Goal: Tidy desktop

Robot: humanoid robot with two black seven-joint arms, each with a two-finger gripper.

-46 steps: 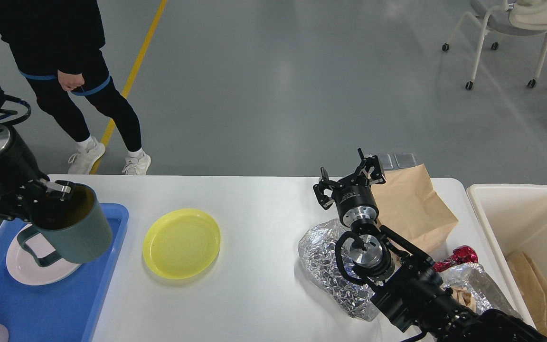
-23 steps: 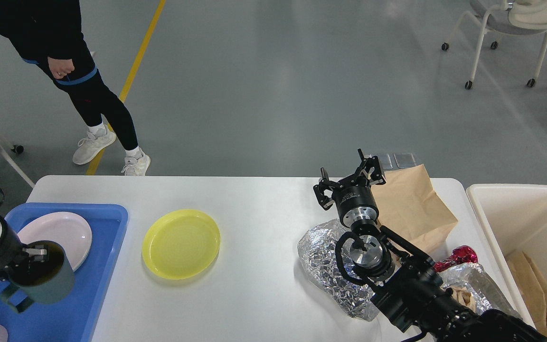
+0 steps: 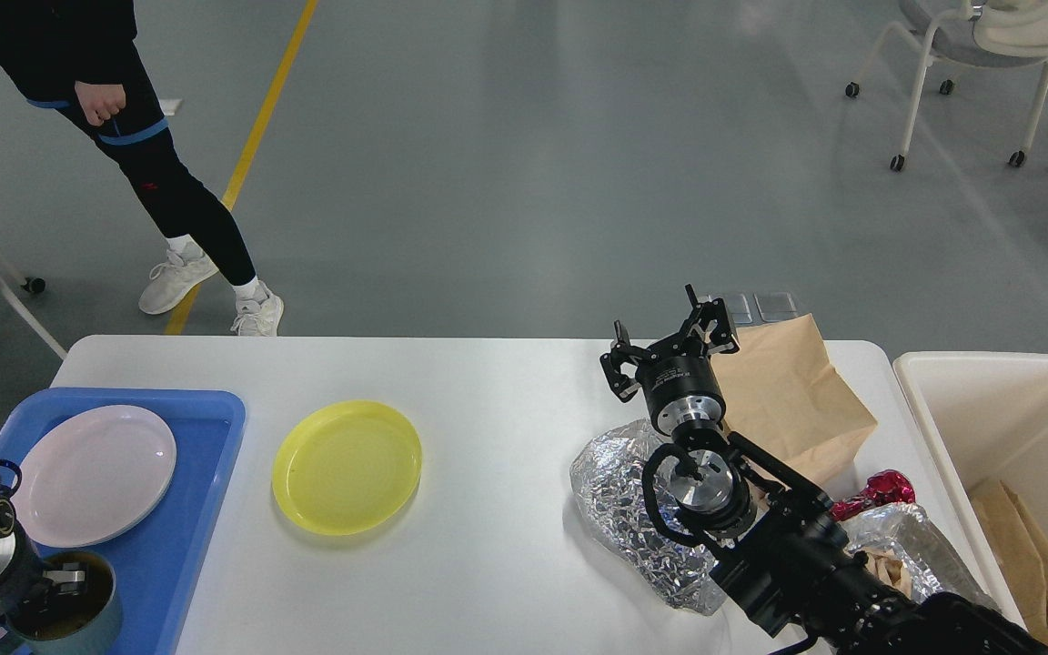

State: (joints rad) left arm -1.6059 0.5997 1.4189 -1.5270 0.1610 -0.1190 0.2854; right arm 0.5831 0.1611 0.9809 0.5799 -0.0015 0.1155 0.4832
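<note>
The white desktop fills the middle of the head view. My left gripper is at the bottom left, shut on the rim of a dark green mug, which is low over the near end of the blue tray. A pale pink plate lies on that tray. A yellow plate lies on the desktop beside the tray. My right gripper is open and empty above the desktop, next to a brown paper bag.
Crumpled silver foil lies under my right arm, with a red wrapper and more foil beside it. A cream bin at the right holds a brown bag. A person stands beyond the far left corner.
My left gripper has carried the green mug from above the pink plate toward me, down to the tray's near end. The person has leaned slightly to the left. My right arm has not moved.
</note>
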